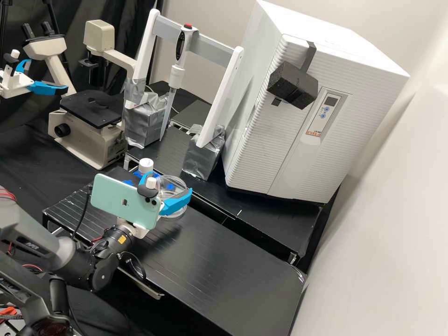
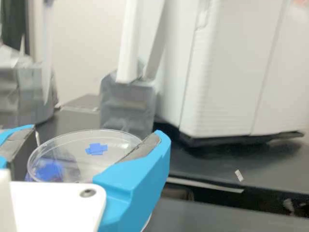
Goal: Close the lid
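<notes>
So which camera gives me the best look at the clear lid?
The wrist view. It looks across the clear lid from close by, with much of its round rim and a patch of blue tape plain to see. The high view has it smaller, partly hidden by the gripper.
</notes>
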